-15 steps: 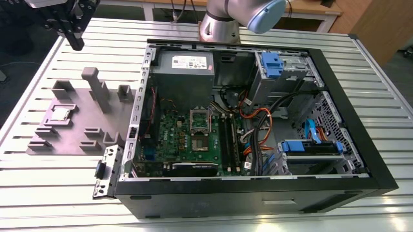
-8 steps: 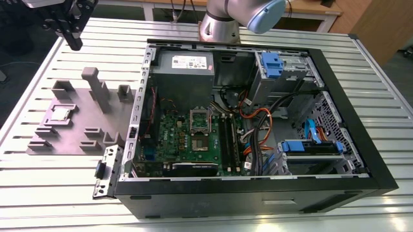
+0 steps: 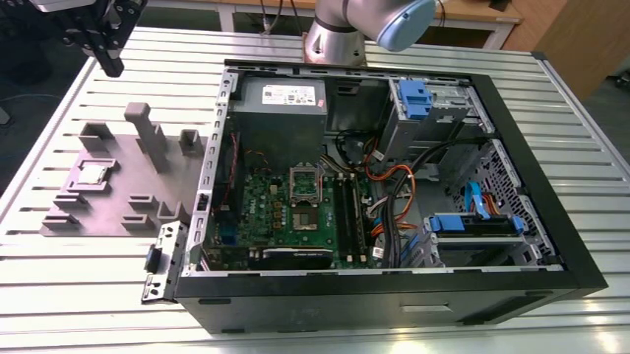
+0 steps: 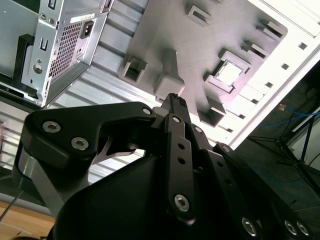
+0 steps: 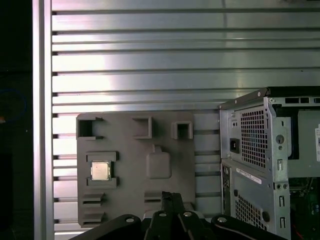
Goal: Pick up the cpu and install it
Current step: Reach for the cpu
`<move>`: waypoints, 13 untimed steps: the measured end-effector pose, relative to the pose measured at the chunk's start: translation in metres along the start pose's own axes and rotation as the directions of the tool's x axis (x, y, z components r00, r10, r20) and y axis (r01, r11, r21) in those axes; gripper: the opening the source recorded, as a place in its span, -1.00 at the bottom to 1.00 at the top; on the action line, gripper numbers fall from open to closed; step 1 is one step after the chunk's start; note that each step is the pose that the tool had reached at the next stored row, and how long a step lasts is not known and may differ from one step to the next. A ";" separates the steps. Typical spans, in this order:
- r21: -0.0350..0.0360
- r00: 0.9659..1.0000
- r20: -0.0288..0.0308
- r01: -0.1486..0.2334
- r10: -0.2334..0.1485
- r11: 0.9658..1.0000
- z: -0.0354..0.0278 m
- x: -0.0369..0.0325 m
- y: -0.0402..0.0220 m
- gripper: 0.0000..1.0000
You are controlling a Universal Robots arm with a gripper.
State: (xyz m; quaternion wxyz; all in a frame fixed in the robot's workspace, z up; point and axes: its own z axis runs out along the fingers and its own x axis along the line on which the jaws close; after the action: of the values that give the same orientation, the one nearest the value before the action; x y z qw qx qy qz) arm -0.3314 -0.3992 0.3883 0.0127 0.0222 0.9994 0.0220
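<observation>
A white printed label [image 3: 291, 94] sits on the grey power supply [image 3: 280, 107] inside the open black computer case [image 3: 394, 306], and a smaller white sticker [image 5: 252, 173] marks the case's perforated metal rear panel; I cannot make out the print on either. The case lies on its side on a desk [image 3: 99, 295] of ribbed, silvery aluminium slats, with pale wooden furniture [image 3: 580, 37] behind. Inside the case are a green motherboard [image 3: 280, 214] with a rectangular silver socket frame [image 3: 305, 184], orange cables [image 3: 389, 177] and blue plastic drive brackets [image 3: 414, 96]. Just beside the case, on the exterior view's left, lies a matte grey plastic plate [image 3: 147, 181] with raised blocks. The cpu [image 3: 94, 174] [image 5: 100, 171] [image 4: 230, 73], square and metallic, rests flat in one of its recesses. The black claw [image 3: 111, 66] [image 5: 172, 196] [image 4: 173, 97] hangs above the desk away from the case, clenched on nothing.
</observation>
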 end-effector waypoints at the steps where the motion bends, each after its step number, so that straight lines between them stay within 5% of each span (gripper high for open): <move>1: 0.000 1.000 0.000 0.000 0.000 1.000 0.0000 0.0002 0.0000 -0.79; 13: 0.000 1.000 0.000 0.000 0.000 1.000 0.0003 0.0025 -0.0001 -0.79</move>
State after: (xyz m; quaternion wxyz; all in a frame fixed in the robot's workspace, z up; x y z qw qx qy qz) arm -0.3339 -0.3992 0.3880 0.0127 0.0222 0.9994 0.0220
